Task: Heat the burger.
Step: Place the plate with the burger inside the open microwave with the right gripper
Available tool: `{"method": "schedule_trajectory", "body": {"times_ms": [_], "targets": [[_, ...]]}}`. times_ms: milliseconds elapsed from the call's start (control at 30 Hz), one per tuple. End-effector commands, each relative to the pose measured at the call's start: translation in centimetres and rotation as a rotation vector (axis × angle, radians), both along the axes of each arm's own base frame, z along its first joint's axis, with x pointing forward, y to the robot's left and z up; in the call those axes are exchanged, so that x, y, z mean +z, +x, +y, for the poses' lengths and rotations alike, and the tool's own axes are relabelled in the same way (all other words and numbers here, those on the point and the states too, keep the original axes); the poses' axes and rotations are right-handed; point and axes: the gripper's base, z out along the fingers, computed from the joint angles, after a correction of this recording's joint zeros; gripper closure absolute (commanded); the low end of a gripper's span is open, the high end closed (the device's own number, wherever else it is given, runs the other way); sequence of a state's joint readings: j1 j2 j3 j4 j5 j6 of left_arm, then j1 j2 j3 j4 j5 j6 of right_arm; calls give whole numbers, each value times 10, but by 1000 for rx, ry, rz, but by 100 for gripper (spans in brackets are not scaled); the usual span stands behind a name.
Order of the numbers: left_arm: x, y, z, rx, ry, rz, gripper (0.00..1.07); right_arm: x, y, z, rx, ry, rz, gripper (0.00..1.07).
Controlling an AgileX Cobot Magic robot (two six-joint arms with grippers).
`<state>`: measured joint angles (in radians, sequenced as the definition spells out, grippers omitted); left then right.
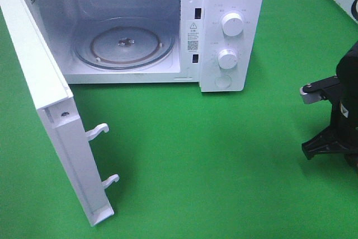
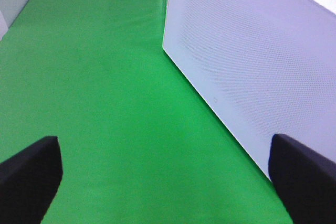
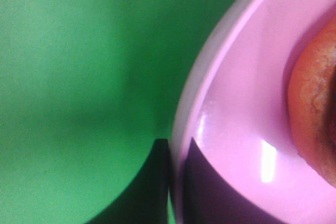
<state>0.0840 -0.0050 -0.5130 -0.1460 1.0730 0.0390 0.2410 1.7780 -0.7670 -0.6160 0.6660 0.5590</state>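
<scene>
Orange-brown burger (image 3: 314,103) on glossy pink plate (image 3: 236,108)

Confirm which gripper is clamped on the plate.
The right gripper: it pinches the pink plate at the rim, with the burger on the plate. The left gripper is open over green cloth beside the microwave door, holding nothing.

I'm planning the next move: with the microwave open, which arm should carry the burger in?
Right. The right gripper is shut on the rim of the pink plate, which carries the burger. The left gripper is open and empty beside the microwave door.
</scene>
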Motion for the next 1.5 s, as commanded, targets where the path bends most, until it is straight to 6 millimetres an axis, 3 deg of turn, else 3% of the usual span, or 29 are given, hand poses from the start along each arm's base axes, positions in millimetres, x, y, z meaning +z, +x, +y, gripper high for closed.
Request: {"method": "schedule_trajectory", "body": {"times_ms": [33,267,400,1000,1500], "targets": [[1,-2,0,2,2,-24,7,13,-4,4,44,-84,-8,107],[1,-2,0,2,2,-24,7,29,-14,11,76,-101,-46,107],[1,-2,0,2,2,-24,7,36,-32,16,97,-101,-61,107],[1,-2,0,2,2,-24,7,49,-78,37,211,-96,-115,107],[1,-2,0,2,2,-24,7,55,-99,66,341,-110,-113,107]]}}
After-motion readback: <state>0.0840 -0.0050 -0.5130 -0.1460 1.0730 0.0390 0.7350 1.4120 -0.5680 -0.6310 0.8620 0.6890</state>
